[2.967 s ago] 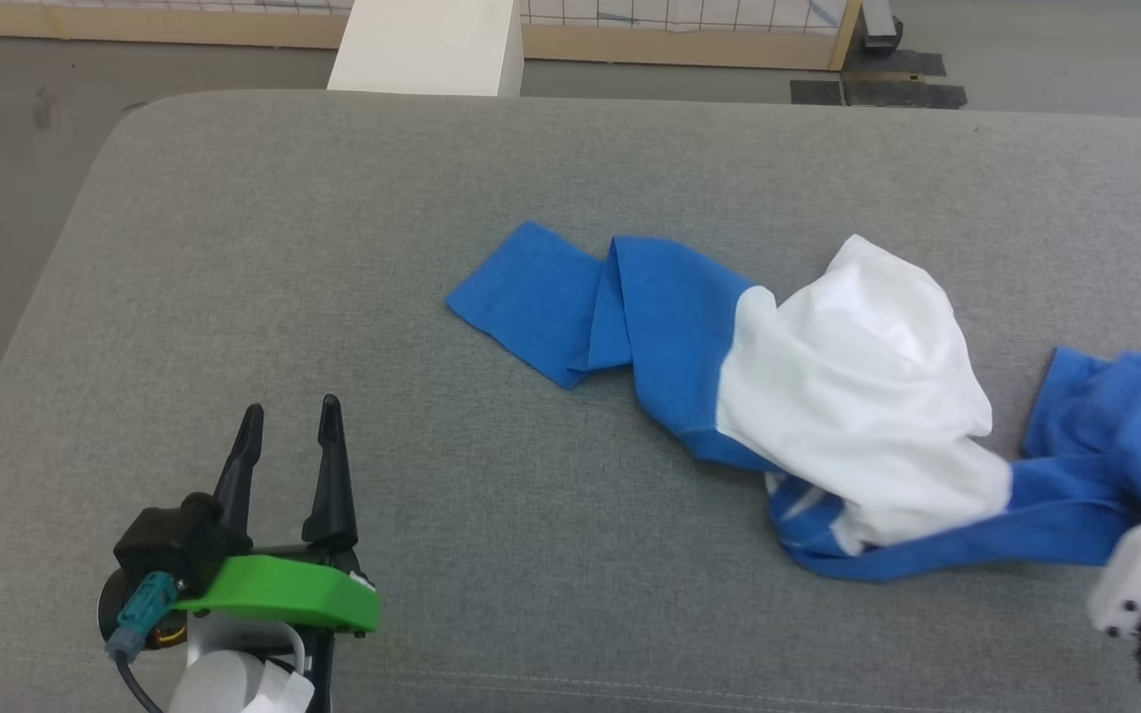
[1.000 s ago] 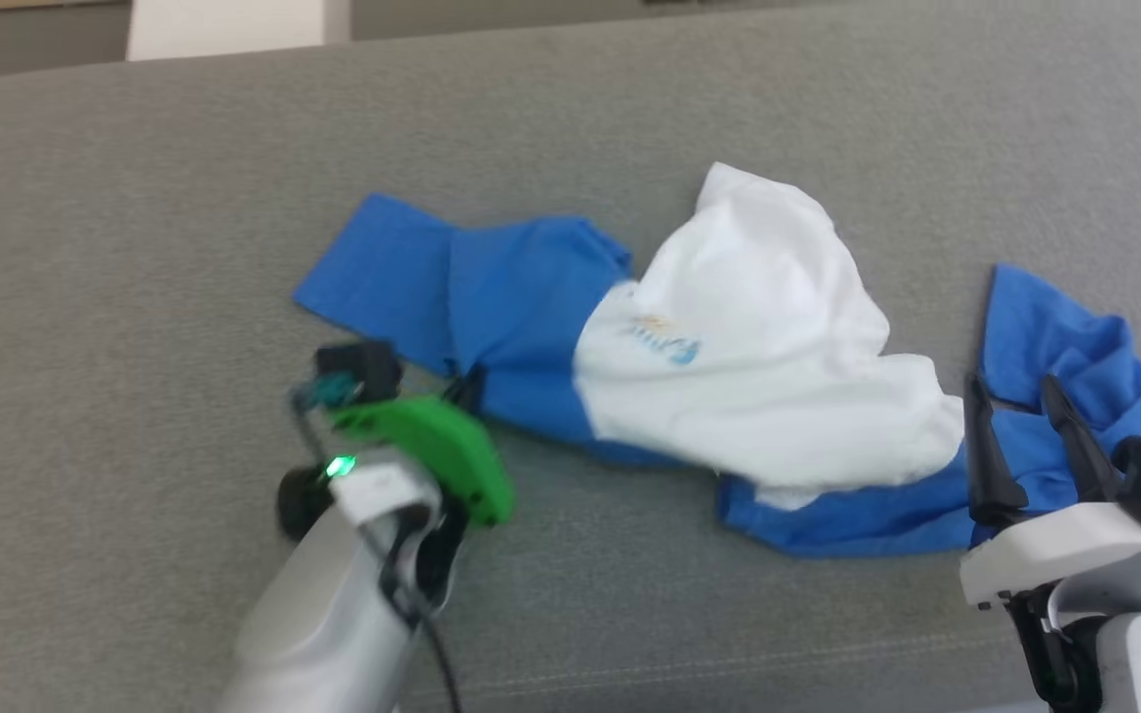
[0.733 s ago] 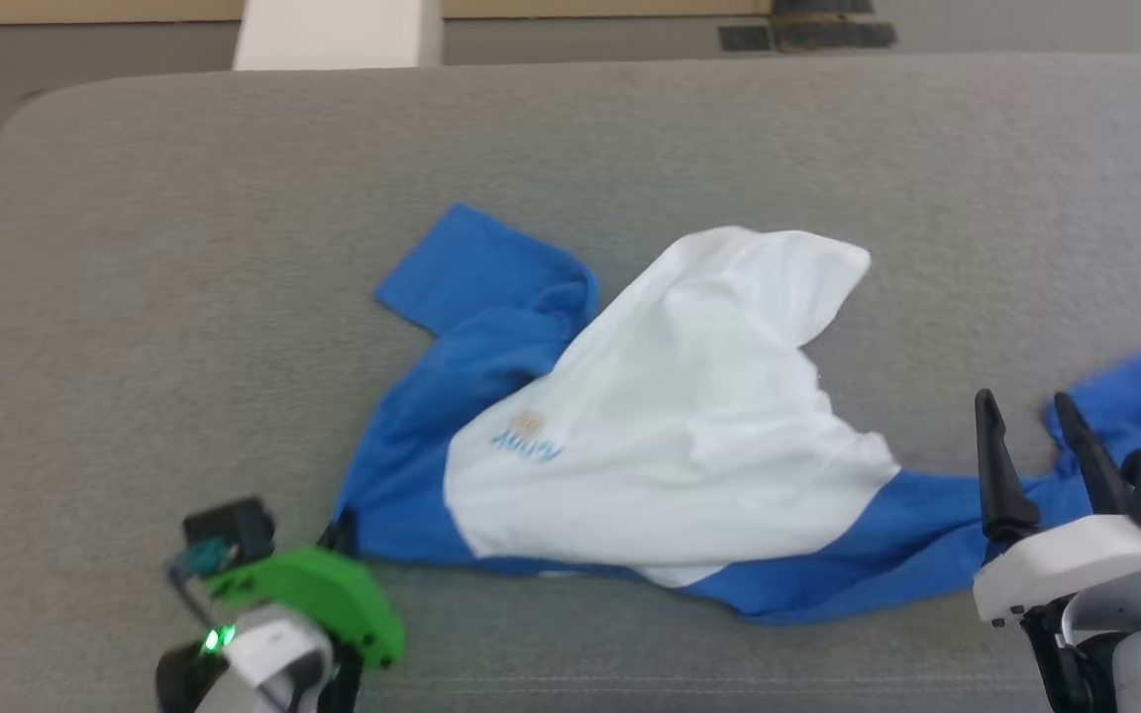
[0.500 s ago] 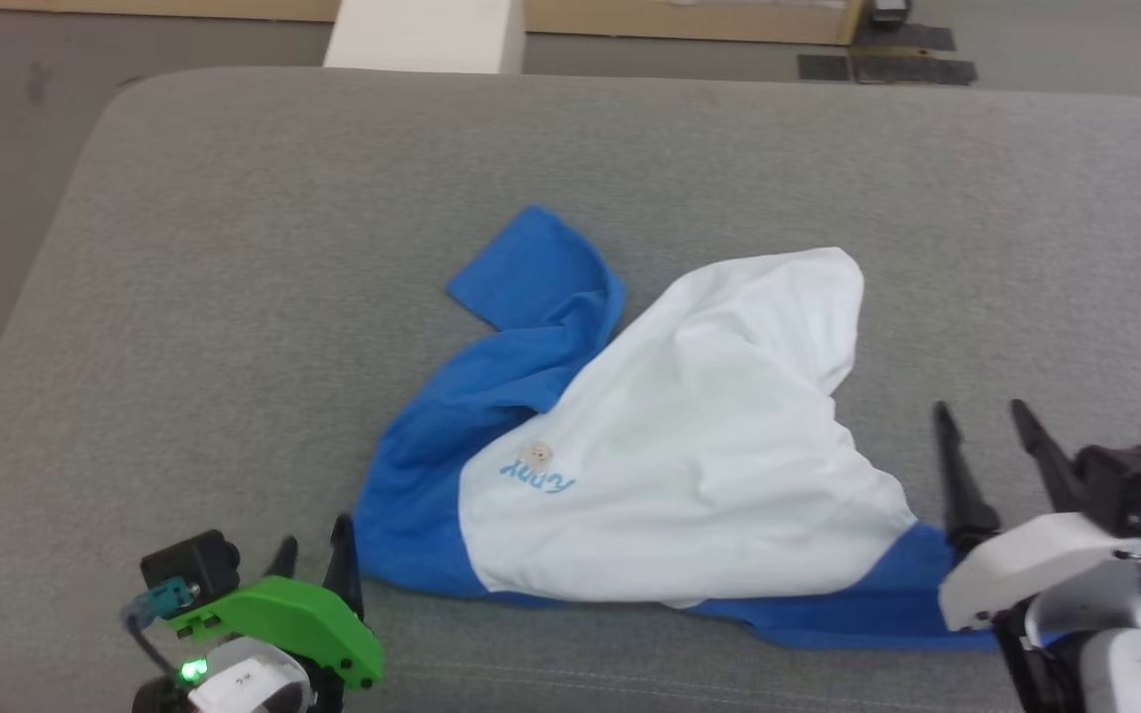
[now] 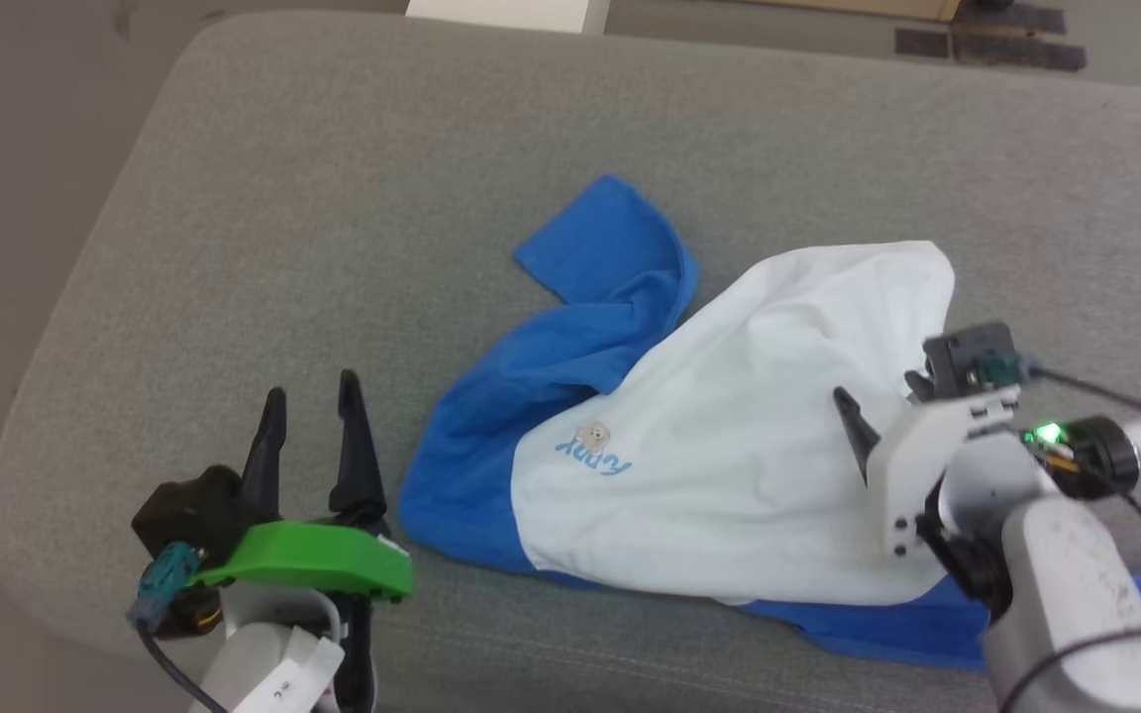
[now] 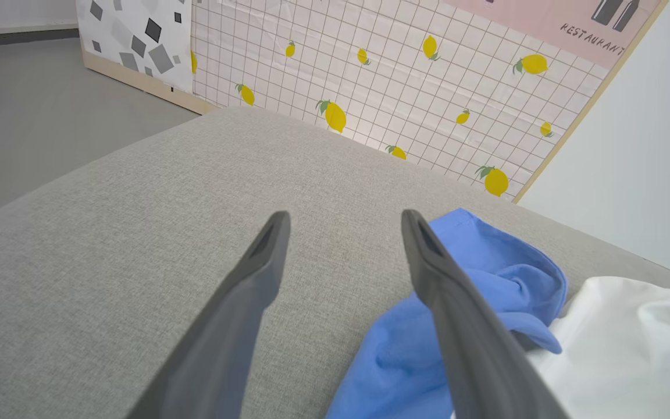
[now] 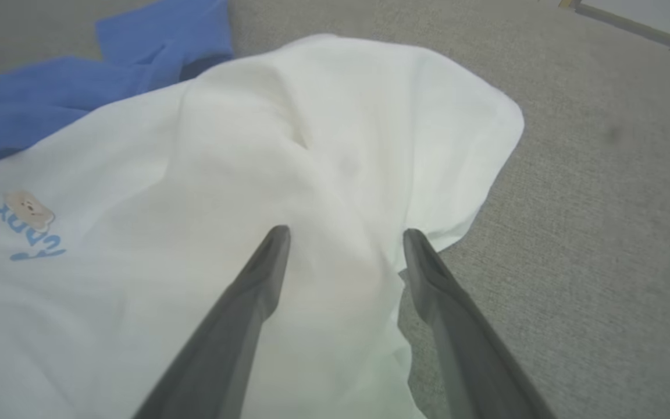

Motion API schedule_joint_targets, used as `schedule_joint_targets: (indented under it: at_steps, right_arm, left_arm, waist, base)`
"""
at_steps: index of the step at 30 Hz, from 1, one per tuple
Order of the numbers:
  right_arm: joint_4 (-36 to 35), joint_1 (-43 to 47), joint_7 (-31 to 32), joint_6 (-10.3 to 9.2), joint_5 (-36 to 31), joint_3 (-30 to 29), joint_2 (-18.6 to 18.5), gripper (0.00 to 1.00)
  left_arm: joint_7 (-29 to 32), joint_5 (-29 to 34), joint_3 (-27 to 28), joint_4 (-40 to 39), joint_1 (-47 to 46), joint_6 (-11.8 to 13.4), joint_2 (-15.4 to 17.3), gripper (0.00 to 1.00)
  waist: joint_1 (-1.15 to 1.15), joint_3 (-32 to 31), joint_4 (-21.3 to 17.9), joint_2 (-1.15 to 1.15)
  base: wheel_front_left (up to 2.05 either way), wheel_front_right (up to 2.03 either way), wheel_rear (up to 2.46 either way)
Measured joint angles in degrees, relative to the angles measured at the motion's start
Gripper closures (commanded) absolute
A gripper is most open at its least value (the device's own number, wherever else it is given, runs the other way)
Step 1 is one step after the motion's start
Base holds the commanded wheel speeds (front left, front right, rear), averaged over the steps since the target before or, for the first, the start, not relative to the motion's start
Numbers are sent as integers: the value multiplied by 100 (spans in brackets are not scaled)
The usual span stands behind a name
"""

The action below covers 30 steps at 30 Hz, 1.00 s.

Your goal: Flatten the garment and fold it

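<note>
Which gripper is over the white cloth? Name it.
The right gripper, open above the garment where it is white; the left gripper sits beside the blue sleeve.

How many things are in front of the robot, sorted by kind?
Shirts: 1, the blue-and-white shirt
Pairs of robot fingers: 2, left fingers and right fingers
Cushions: 1, the grey cushion
Total: 4

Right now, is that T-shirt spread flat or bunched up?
Bunched up. The T-shirt lies crumpled on the grey cushion: its white body bulges in folds and one blue sleeve is twisted.
</note>
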Motion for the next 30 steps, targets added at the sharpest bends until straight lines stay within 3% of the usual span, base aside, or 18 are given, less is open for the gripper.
schedule_joint_targets:
  at_steps: [6,7,8,10,16,22,30]
  right_arm:
    - [720,-651,1260,0,-47,102,-298,0]
    - [786,-721,1471,0,1,169,-358,14]
    - [804,-810,1641,0,64,220,-422,58]
    - [804,-1000,1844,2,177,370,-612,100]
    - [790,-1636,1568,2,114,416,-1170,100]
    - [990,-2830,742,2,-314,501,-1527,100]
    - [1769,-4088,-93,2,-630,791,-1595,100]
  left_arm:
    - [-1,369,205,135,-135,-360,-346,0]
    - [0,410,231,164,-162,-409,-389,0]
    - [0,430,252,190,-187,-458,-424,0]
    - [-1,445,287,229,-236,-524,-478,0]
    - [-1,477,322,330,-386,-690,-552,0]
    - [-3,376,211,307,-589,-700,-564,0]
    - [-4,260,18,203,-786,-599,-571,0]
  waist:
    - [0,288,192,0]
    - [0,331,236,0]
    - [0,370,282,0]
    - [0,443,360,0]
    - [0,651,583,0]
    - [0,886,790,0]
    - [0,1189,1060,0]
  base:
    - [0,0,0]
    - [0,0,0]
    - [0,0,0]
    - [0,0,0]
    - [0,0,0]
    - [0,0,0]
    - [0,0,0]
